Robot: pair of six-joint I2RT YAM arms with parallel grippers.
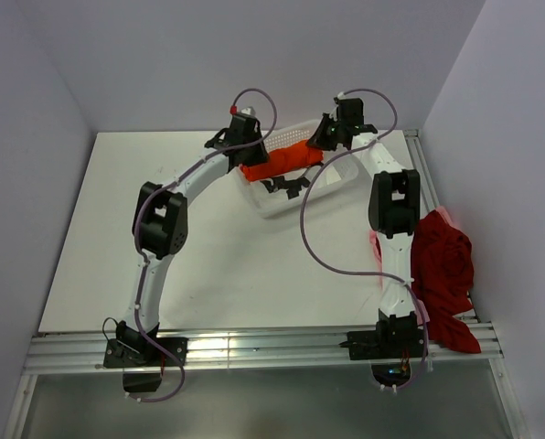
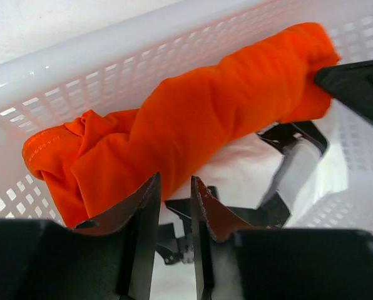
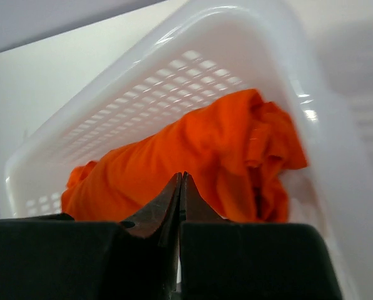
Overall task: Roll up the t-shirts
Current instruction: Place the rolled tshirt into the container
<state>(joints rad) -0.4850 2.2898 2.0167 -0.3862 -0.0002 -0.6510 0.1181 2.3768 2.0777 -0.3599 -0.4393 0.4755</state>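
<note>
Orange t-shirt [image 1: 282, 163] lying rolled inside white mesh basket [image 1: 338, 186] near far edge of table [image 1: 208, 256], long axis running left-right, right end angling farther. Only top view showing dark red t-shirt [image 1: 442, 265] draping over right edge. Wrist views showing left gripper [image 2: 174, 182] slightly parted, empty, beside roll's left end; right gripper [image 3: 180, 178] pressing closed, empty.

A white table [image 1: 208, 265] carries a white mesh basket [image 1: 274, 203] near its far edge. A crumpled dark red t-shirt [image 1: 442, 270] is heaped at its right edge, spilling over.
</note>
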